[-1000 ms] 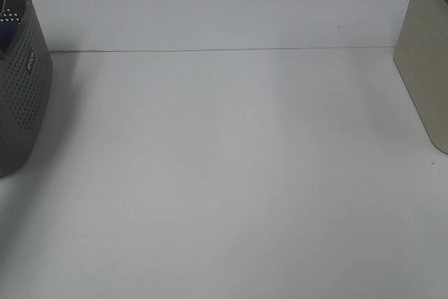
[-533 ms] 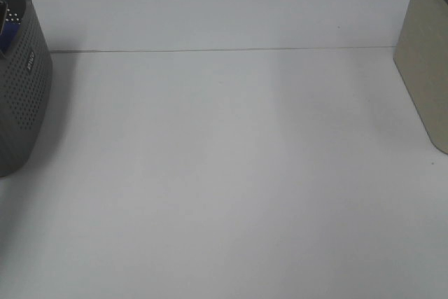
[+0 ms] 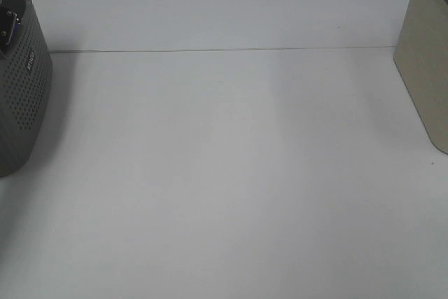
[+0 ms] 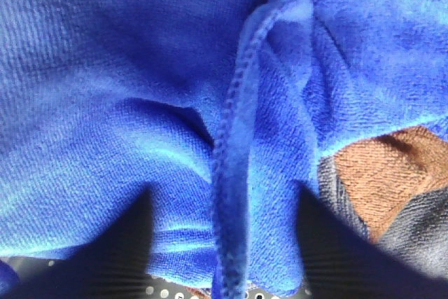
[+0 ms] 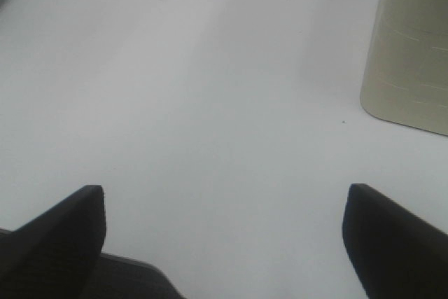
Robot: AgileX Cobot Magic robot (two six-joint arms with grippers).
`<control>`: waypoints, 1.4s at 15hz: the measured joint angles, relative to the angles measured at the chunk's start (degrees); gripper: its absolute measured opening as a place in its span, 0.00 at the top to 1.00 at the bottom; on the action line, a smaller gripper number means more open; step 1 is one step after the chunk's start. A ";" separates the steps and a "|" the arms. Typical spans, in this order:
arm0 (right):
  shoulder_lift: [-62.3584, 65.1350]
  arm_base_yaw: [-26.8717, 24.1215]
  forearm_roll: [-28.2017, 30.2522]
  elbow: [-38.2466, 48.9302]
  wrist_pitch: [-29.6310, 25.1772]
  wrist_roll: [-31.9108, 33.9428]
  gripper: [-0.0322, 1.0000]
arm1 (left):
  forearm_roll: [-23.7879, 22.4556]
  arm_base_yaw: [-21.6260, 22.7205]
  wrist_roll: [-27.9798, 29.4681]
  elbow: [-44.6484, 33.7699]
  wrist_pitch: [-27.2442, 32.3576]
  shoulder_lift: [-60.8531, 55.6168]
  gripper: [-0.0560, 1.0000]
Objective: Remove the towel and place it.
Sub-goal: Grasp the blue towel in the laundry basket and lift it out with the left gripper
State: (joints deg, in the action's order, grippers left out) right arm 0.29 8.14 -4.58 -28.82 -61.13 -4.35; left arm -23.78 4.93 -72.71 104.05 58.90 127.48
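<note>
1. White flat table (image 3: 224, 173): no towel on it; placing is not yet done.
2. Grey perforated plastic basket (image 3: 24, 103): holds the royal-blue plush towel (image 4: 126, 89), not yet lifted out.
3. Left gripper (image 4: 222, 243): closing around a towel fold.
4. Right gripper (image 5: 224, 236): spread, empty.

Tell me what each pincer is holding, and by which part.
The left pincer straddles a hemmed fold of the towel; it is not yet clamped on it. The right pincer is open and holds nothing.
</note>
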 joint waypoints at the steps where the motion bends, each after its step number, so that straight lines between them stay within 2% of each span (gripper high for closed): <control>1: 0.00 0.00 0.00 0.00 0.00 0.00 0.11 | -0.34 0.00 0.80 0.00 0.00 0.00 0.74; 2: 0.00 0.00 0.00 0.00 0.00 0.00 0.11 | -0.63 0.00 1.20 0.00 0.00 0.00 0.88; 3: 0.00 0.00 0.00 0.00 0.00 0.00 0.11 | -0.63 0.00 1.60 0.00 0.11 0.00 0.94; 5: 0.00 0.00 0.00 0.00 0.00 0.00 0.11 | -0.74 0.00 3.44 0.00 0.69 0.00 0.95; 8: 0.00 0.00 0.00 0.00 0.00 0.00 0.11 | -0.74 0.00 11.52 0.00 0.97 -0.97 0.95; 11: 0.00 0.00 0.00 0.00 0.00 0.00 0.11 | 0.23 0.00 14.67 0.00 1.09 -4.18 0.95; 13: 0.00 0.00 0.00 0.00 0.00 0.00 0.11 | 3.67 0.06 16.79 0.00 2.06 -7.62 0.95; 16: 0.00 0.00 0.00 0.00 0.00 0.00 0.11 | 7.62 0.06 17.19 0.00 2.69 -13.52 0.95; 20: 0.00 0.00 0.00 0.00 0.00 0.00 0.11 | 16.04 0.06 17.19 0.00 2.81 -21.54 0.95; 21: 0.00 0.00 0.00 0.00 0.00 0.00 0.11 | 16.67 0.06 17.19 0.00 2.81 -23.32 0.95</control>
State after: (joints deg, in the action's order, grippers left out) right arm 0.29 8.14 -4.58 -28.82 -61.13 -4.35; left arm -7.10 4.98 -55.52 104.05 61.71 104.16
